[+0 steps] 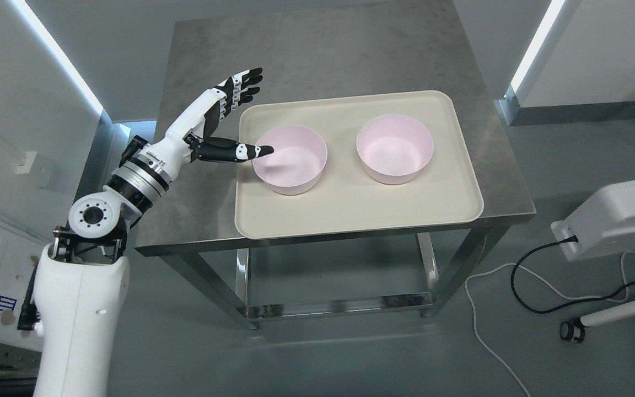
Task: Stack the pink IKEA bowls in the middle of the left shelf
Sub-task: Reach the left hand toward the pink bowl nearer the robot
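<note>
We record two pink bowls, left bowl [290,160] and right bowl [395,149], apart on the tray [350,212]; left hand [215,121] splayed, empty, thumb over the left bowl's left rim, presumably readying a grasp.

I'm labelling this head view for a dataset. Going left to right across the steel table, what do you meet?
left hand → left pink bowl → right pink bowl, both bowls standing apart on the beige tray.

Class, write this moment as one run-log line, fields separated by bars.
left hand open, thumb at left bowl rim | right bowl untouched | both upright on tray | not stacked | right hand unseen
</note>
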Controlling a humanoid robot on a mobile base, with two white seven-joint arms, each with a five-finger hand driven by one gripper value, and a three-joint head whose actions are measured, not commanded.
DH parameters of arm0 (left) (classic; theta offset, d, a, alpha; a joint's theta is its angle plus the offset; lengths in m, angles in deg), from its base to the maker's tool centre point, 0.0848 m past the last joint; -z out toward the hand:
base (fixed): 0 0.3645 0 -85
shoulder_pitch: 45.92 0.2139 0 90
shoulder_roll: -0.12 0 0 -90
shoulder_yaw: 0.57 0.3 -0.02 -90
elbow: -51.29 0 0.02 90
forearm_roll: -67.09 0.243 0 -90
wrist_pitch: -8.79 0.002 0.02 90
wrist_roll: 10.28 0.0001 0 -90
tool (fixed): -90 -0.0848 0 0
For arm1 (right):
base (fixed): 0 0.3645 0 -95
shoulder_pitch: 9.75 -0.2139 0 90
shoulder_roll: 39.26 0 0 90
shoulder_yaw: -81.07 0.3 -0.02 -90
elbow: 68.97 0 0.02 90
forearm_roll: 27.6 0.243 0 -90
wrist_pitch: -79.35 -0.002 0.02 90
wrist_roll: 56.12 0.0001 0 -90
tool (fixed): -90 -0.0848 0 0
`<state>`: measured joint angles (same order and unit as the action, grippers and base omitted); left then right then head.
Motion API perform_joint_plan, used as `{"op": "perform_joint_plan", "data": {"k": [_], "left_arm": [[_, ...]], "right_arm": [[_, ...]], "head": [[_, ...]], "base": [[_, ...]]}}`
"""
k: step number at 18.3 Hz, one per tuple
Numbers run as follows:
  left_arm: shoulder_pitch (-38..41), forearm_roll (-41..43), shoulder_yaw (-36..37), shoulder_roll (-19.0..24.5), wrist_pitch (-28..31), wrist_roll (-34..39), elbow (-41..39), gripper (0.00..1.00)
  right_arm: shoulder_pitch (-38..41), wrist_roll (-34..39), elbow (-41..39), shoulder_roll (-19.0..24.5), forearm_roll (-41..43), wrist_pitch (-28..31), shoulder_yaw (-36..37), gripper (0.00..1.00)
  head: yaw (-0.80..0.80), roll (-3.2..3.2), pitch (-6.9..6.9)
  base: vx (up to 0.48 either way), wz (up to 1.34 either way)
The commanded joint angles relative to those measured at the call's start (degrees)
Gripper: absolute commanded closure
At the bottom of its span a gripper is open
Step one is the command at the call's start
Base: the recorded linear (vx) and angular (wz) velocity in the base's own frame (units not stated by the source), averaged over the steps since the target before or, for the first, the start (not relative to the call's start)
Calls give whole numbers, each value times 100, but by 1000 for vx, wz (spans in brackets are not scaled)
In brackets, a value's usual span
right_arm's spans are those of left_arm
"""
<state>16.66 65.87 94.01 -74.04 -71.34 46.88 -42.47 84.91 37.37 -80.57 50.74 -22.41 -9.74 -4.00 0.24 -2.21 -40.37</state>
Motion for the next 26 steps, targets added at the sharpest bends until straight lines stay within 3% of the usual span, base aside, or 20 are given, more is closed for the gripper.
{"op": "perform_joint_plan", "data": {"k": [1,4,10,15,19,26], "left_arm": [[-562,316,781,-317,645,-160,438,19],[-878,665,1016,-415,1201,-398,490,19],[-993,1941,1168,-398,1201,-776,640,21],[-1011,2091,1159,-371,1184,-776,640,36],[-1116,2776,1168,-354,1175,-776,806,32],[-1231,2777,922,-116,1158,-1321,807,31]], "right_arm": [[0,3,0,-100,0,-3,0,0],[0,3,0,-100,0,-3,0,0],[0,3,0,-100,0,-3,0,0],[0,2,0,-100,0,-3,0,0],[0,3,0,-100,0,-3,0,0],[0,3,0,-100,0,-3,0,0]], "head": [[0,0,0],[0,0,0],[0,0,0],[0,0,0],[0,0,0],[0,0,0]], "base": [[0,0],[0,0],[0,0],[0,0],[0,0],[0,0]]}}
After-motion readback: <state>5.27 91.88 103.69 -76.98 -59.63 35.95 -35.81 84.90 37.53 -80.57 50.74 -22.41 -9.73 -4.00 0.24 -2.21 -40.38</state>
